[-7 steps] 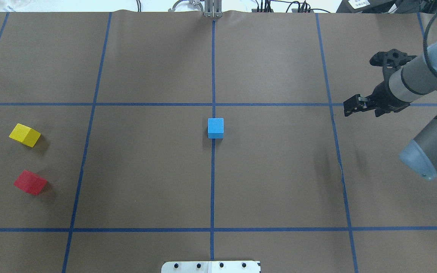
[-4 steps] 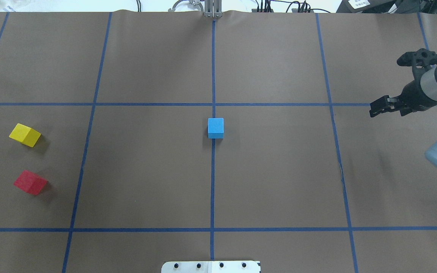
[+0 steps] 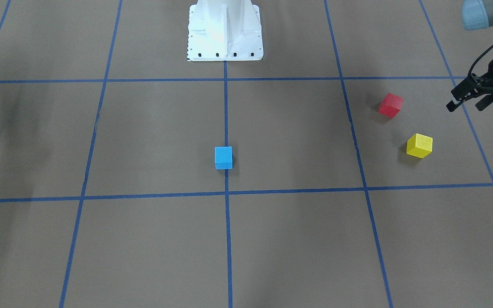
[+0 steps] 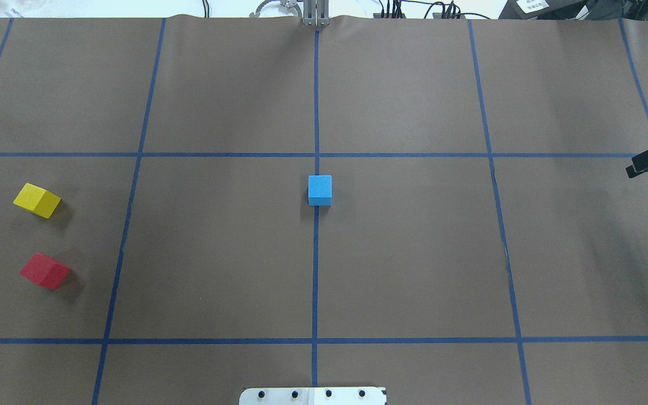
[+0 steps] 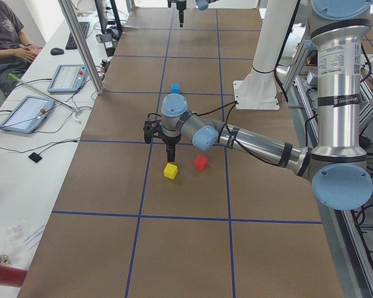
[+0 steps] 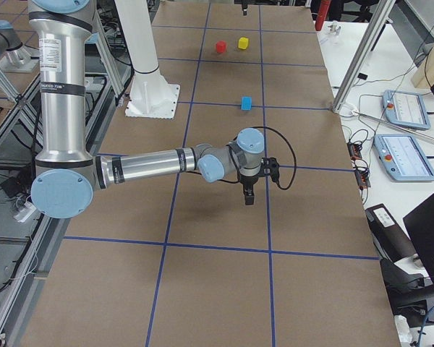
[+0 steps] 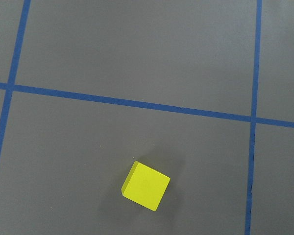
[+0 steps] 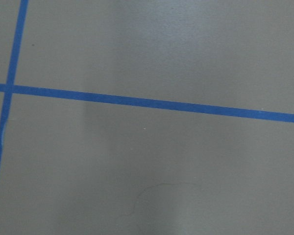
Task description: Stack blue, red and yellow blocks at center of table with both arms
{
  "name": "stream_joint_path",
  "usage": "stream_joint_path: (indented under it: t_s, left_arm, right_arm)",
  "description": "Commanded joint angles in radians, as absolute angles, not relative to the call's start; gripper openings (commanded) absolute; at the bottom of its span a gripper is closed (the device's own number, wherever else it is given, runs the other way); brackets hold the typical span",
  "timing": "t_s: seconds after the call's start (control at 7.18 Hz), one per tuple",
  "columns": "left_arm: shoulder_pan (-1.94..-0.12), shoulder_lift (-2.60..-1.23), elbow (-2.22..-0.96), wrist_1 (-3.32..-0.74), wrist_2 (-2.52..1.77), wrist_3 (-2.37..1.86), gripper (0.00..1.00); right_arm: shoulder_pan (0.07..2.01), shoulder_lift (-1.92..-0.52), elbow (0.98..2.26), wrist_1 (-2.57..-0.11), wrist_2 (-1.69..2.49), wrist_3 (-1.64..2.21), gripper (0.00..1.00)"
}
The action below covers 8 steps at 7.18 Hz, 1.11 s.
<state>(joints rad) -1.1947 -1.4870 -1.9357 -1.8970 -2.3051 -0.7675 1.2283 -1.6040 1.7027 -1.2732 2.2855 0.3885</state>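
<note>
**Right arm clearing out, left arm moving in**

We are drawing our right pincer back to the right edge of the tabletop. It is cropped there, but we can tell it is open. The blue block is sitting alone at centre. Our left pincer, fingers apart and empty, is hovering near the yellow block and red block, probably lining up the next pick.

brown taped table carries blue block, red block, yellow block.
</note>
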Motion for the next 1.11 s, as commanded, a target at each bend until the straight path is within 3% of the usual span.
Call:
stream_joint_path:
  t_s: [0.0,0.97]
  left_arm:
    - [-1.124,-1.480,-1.945,-1.908,-2.241,-0.762,1.00]
    - [-1.059,-1.447,-1.988,-1.959,-2.191,-0.635,1.00]
  right_arm:
    - [1.282,-1.611,1.654,-1.273,2.303,0.278,1.00]
    - [1.322,-1.626,1.632,-1.272,2.299,0.224,1.00]
